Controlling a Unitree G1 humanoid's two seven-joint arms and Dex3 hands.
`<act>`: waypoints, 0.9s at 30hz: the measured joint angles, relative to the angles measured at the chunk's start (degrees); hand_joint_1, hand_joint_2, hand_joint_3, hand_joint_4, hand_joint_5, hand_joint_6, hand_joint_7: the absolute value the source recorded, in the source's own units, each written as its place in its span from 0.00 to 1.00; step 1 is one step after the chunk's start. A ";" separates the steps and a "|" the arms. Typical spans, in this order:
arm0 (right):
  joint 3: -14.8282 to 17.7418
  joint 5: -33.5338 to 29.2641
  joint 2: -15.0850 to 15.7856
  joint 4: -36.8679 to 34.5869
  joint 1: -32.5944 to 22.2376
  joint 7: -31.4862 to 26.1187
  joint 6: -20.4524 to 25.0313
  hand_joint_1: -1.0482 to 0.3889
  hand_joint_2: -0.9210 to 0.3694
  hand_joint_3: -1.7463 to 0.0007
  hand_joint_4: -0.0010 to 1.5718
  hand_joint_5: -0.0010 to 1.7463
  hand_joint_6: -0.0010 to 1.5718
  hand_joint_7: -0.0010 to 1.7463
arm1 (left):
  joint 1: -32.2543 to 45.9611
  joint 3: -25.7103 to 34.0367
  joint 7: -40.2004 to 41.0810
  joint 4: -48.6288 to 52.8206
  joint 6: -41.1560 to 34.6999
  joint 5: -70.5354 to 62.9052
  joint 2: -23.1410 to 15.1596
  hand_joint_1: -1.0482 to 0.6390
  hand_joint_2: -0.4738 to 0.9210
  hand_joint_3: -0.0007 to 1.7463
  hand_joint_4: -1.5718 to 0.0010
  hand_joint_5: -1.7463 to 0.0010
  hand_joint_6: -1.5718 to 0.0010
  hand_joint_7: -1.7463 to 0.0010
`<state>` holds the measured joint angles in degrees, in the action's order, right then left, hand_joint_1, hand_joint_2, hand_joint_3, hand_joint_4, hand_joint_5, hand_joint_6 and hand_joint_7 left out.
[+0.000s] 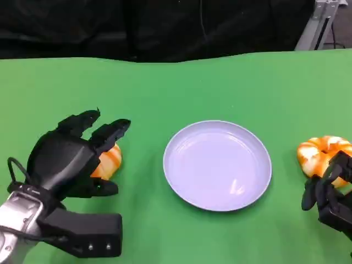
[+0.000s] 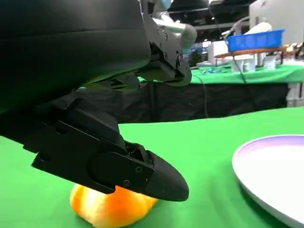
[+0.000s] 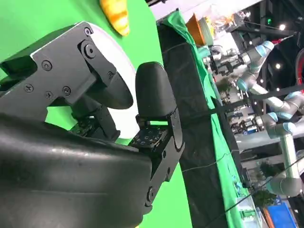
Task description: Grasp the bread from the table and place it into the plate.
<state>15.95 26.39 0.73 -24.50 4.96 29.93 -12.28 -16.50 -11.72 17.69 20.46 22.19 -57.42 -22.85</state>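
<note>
An orange glazed bread [image 1: 111,160] lies on the green table left of the plate, mostly covered by my left hand [image 1: 71,159]. In the left wrist view the thumb [image 2: 118,166] lies across the top of this bread [image 2: 111,209], while the other fingers stay spread above it without closing. The pale round plate [image 1: 217,125] sits mid-table and holds nothing. A second orange bread [image 1: 319,153] lies to its right. My right hand [image 1: 330,195] rests just in front of it, fingers loosely bent and holding nothing. The right wrist view looks past that hand [image 3: 95,142] over the plate [image 3: 124,66] to the far bread [image 3: 116,14].
A black curtain hangs behind the table's far edge [image 1: 176,58]. A metal stand [image 1: 322,22] rises at the back right. Bare green cloth [image 1: 165,88] stretches beyond the plate. Other tables and robot arms [image 3: 266,85] stand in the background.
</note>
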 measured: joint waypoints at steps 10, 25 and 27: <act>0.01 -0.01 0.00 -0.09 0.08 -0.04 -0.02 0.69 0.36 0.17 0.60 1.00 0.49 0.99 | -5.72 -5.53 -1.77 11.63 -3.32 3.39 -0.49 0.07 1.00 0.08 0.78 0.99 0.77 1.00; -0.08 -0.02 -0.02 0.06 0.09 0.02 0.00 0.69 0.36 0.18 0.59 1.00 0.48 0.99 | -14.46 -11.35 -0.02 27.73 -2.57 7.35 -0.42 0.11 1.00 0.10 0.73 0.98 0.74 0.99; -0.07 -0.01 -0.01 0.06 0.09 0.02 0.00 0.69 0.35 0.18 0.59 1.00 0.48 0.99 | -15.22 -12.00 -0.15 28.87 -2.09 8.00 -0.42 0.15 1.00 0.10 0.74 0.99 0.73 0.99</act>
<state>15.87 26.38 0.72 -24.44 5.04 29.95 -12.28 -31.72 -23.72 17.54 49.33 20.10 -49.42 -23.27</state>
